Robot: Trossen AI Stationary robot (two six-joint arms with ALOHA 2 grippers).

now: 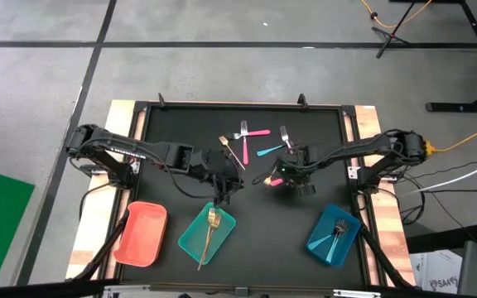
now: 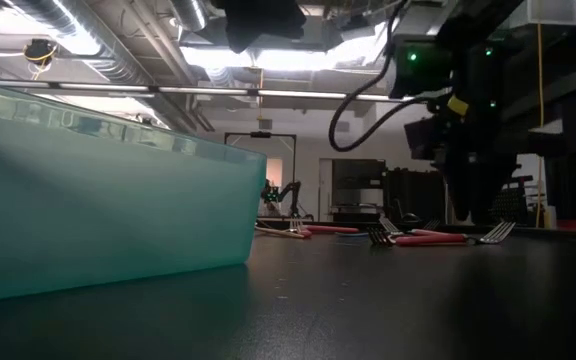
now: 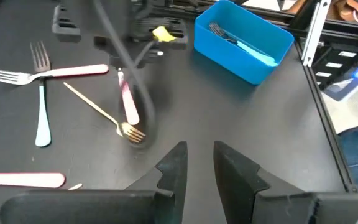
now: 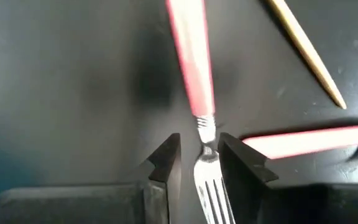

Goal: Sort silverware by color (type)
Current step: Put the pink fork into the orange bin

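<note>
Nearest the table's front edge sit three trays: a pink tray [image 1: 142, 233] at the left, a teal tray [image 1: 195, 238] in the middle holding a gold fork [image 1: 211, 228], and a blue tray [image 1: 325, 242] at the right holding a blue-handled fork [image 1: 335, 232]; the left wrist view shows the same blue tray [image 3: 241, 42] with light-blue-handled pieces inside. Just beyond the teal tray, the left gripper [image 1: 222, 189] hangs over bare tabletop, its fingers [image 3: 174, 167] a little apart and holding nothing, with a second gold fork [image 3: 104, 115] lying just ahead of them. Level with it on the right, the right gripper [image 1: 281, 175] is down at the table over a pink fork [image 4: 194, 81]: the fingers [image 4: 166, 163] stand apart on either side of the fork's silver neck, where handle meets tines, and whether they touch it cannot be told. A gold handle [image 4: 306, 53] lies near that fork, apart from it, and another pink handle [image 4: 309, 142] lies just beside the gripper. Farther back toward the table's middle lie the remaining loose pieces: a pink fork [image 1: 252, 132], a blue fork [image 1: 272, 149], a crossed pink pair, and a gold fork.
</note>
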